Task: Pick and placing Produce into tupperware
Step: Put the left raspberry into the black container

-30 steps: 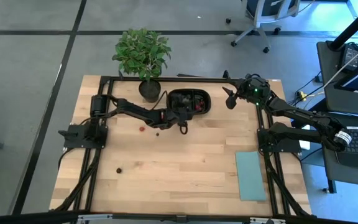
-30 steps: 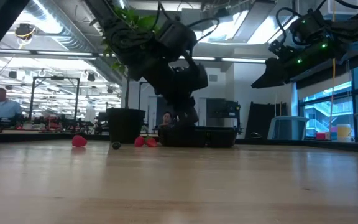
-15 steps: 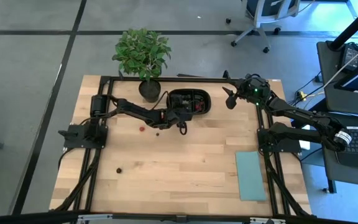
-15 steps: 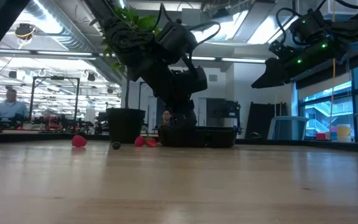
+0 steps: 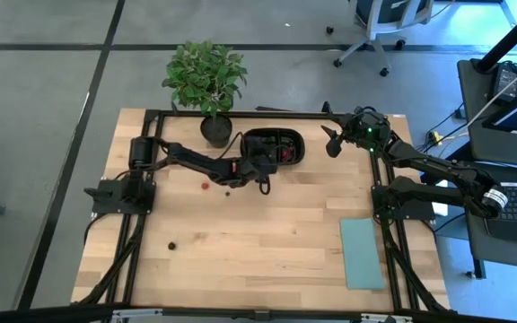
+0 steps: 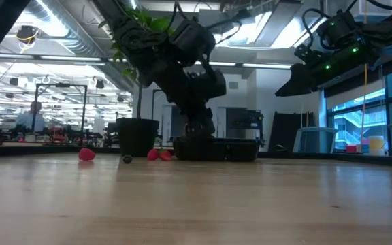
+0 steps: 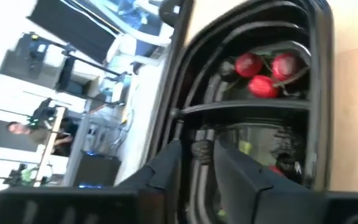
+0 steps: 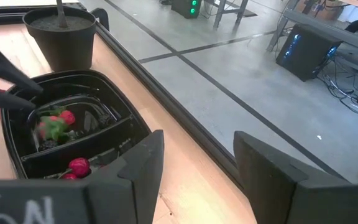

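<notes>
The black tupperware tray (image 5: 299, 148) stands at the table's far side, next to the plant pot. Red produce pieces (image 7: 261, 74) lie in one of its compartments. A red piece with green on it (image 8: 51, 126) shows blurred in the other. My left gripper (image 5: 266, 160) is open, with its fingers (image 7: 166, 168) just above that compartment at the tray's near left rim and nothing between them. My right gripper (image 5: 332, 144) hangs open in the air to the right of the tray. Loose pieces lie on the wood: three red ones (image 5: 205, 186) and two dark ones (image 5: 226, 190), (image 5: 170, 244).
A potted leafy plant (image 5: 205, 76) stands left of the tray, its pot (image 5: 215, 130) close to the tray's left end. A pale teal rectangle (image 5: 363, 253) lies flat at the near right. The black frame rail (image 5: 240, 113) runs along the far edge.
</notes>
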Robot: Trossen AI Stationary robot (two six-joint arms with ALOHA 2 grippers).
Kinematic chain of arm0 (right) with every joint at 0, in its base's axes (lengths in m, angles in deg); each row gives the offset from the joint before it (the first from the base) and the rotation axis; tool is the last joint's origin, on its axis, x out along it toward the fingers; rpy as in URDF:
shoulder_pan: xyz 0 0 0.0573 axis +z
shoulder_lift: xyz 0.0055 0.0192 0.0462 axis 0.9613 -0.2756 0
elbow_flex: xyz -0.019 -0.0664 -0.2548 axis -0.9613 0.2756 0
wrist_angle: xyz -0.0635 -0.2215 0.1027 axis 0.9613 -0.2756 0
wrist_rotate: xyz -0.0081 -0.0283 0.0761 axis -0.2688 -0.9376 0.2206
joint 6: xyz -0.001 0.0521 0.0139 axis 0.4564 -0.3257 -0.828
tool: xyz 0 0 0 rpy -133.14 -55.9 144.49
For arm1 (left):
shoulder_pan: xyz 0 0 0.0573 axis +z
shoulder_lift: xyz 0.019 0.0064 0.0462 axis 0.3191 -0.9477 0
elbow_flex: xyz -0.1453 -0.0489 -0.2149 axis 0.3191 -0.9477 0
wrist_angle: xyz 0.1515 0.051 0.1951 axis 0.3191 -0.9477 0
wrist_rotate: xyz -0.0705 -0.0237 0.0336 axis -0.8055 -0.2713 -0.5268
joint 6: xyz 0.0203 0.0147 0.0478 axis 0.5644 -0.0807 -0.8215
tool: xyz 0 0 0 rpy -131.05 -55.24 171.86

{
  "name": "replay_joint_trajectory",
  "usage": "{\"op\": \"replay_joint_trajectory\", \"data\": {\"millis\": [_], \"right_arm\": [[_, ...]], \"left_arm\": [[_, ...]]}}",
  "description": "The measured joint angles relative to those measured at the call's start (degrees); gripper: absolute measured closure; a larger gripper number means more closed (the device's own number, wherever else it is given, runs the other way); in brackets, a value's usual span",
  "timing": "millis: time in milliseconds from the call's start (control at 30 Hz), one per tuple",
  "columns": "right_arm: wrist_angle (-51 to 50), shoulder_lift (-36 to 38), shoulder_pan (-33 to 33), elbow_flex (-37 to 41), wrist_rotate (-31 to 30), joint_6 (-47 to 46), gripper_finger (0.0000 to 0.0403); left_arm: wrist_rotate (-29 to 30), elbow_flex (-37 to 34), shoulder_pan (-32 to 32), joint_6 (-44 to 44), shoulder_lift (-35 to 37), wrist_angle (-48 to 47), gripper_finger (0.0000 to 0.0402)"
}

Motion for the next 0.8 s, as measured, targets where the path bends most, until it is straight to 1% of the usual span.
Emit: {"op": "replay_joint_trajectory", "data": {"millis": [100, 233, 333, 433, 533, 700, 800], "right_arm": [[0.0, 0.0, 0.0, 0.0, 0.0, 0.0, 0.0207], [-0.1, 0.0, 0.0, 0.0, 0.0, 0.0, 0.0207], [-0.2, 0.0, 0.0, 0.0, 0.0, 0.0, 0.0207], [-0.3, 0.0, 0.0, 0.0, 0.0, -0.1, 0.0207], [-0.4, 0.0, 0.0, 0.0, 0.0, -0.2, 0.0207], [-0.4, 0.0, 0.0, 0.0, 0.0, -0.2, 0.0207], [-0.4, 0.0, 0.0, 0.0, 0.0, -0.2, 0.0207]], "left_arm": [[1.4, 0.1, -0.9, 0.2, 1.2, 0.4, 0.0277], [0.5, 0.0, -2.8, 0.4, 4.1, -1.7, 0.0242], [0.1, 0.0, -4.5, 2.4, 7.6, -6.6, 0.0226], [-2.2, 0.0, -5.5, 6.9, 12.9, -16.3, 0.0218], [-8.3, 0.0, -5.6, 14.4, 19.1, -27.8, 0.0217], [-21.8, 0.0, -4.6, 28.9, 28.1, -44.1, 0.0217], [-26.5, 0.0, -4.1, 35.6, 31.6, -51.7, 0.0217]]}}
